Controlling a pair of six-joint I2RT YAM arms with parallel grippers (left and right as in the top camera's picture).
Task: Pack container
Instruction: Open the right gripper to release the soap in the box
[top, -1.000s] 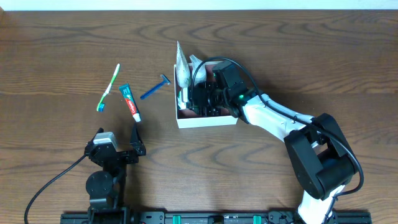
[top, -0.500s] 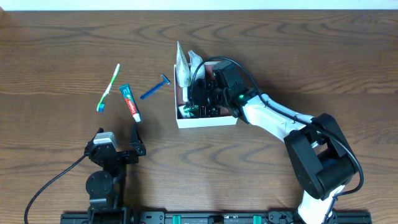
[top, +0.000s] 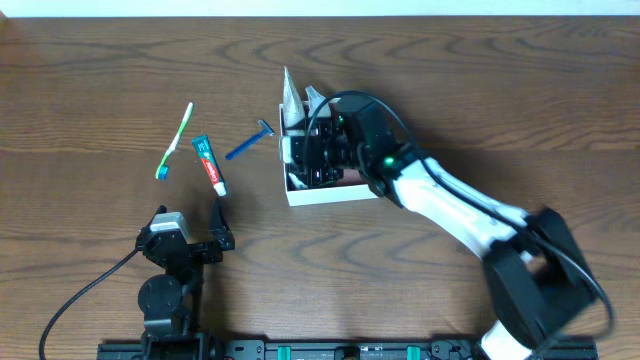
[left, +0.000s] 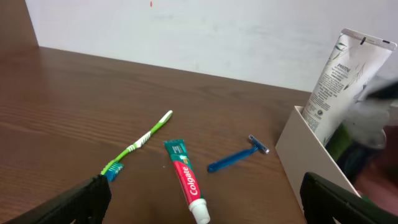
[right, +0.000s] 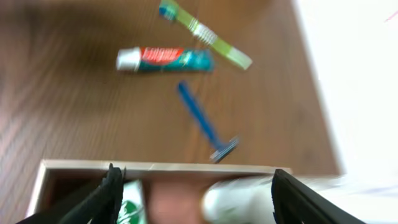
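Observation:
The container (top: 335, 193), a white-walled square box, sits mid-table. A white tube (top: 292, 105) stands in its far left corner. My right gripper (top: 312, 152) hangs open over the box's left part. In the right wrist view its jaws (right: 196, 193) straddle a blurred white tube (right: 249, 199) and a green-and-white item (right: 132, 202) inside the wall (right: 161, 166). A green toothbrush (top: 176, 140), a toothpaste tube (top: 209, 165) and a blue razor (top: 250, 142) lie left of the box. My left gripper (top: 205, 238) rests open near the front edge, empty.
The left wrist view shows the toothbrush (left: 138, 144), toothpaste (left: 185, 180) and razor (left: 237, 157) on the wood in front of the open jaws (left: 205, 186). The container wall (left: 305, 155) and the white tube (left: 342, 81) are at the right. A white wall is behind.
My right gripper has stayed over the container's left part, and the right arm has shifted a little right and toward the front. The left arm and the loose toiletries have not moved.

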